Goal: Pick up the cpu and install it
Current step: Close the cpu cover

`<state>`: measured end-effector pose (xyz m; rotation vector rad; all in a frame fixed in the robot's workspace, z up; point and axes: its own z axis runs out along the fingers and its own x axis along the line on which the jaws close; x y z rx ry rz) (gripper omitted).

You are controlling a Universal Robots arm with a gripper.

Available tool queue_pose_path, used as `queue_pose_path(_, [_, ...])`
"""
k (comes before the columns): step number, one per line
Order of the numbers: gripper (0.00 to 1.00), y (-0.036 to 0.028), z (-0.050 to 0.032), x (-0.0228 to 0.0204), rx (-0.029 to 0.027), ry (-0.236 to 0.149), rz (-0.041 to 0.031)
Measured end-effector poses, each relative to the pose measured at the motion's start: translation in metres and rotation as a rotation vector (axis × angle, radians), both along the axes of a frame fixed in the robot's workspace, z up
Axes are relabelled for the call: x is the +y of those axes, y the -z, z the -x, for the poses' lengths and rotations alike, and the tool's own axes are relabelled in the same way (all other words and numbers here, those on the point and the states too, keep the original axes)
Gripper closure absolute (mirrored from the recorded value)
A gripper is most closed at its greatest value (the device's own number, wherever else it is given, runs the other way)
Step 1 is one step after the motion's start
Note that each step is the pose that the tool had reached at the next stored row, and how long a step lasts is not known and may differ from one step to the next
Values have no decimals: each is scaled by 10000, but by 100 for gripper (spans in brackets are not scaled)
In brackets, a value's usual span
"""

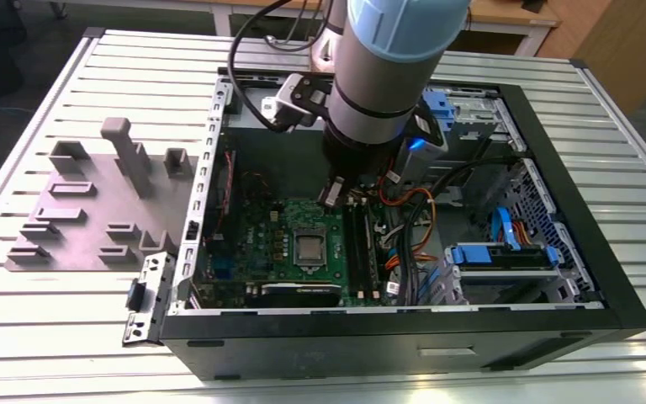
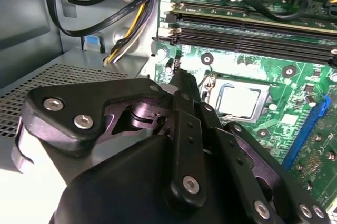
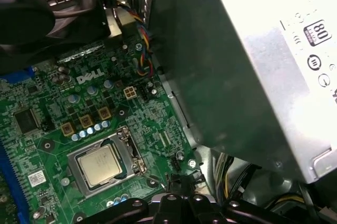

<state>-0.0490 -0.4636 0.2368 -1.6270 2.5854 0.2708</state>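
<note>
Slatted table; one cpu; one gripper.

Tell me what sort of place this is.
Probably a robotics lab or assembly test bench: an open black desktop computer case lies on a ribbed aluminium table, a grey plastic tray with raised blocks beside it, and the silvery square cpu sits in the green motherboard.
</note>
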Motion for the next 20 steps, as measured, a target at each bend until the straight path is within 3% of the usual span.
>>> queue_pose_path(8, [89,-10,0,-39,-1,1,5])
queue_pose_path(20, [89,-10,0,-69,0,0,133])
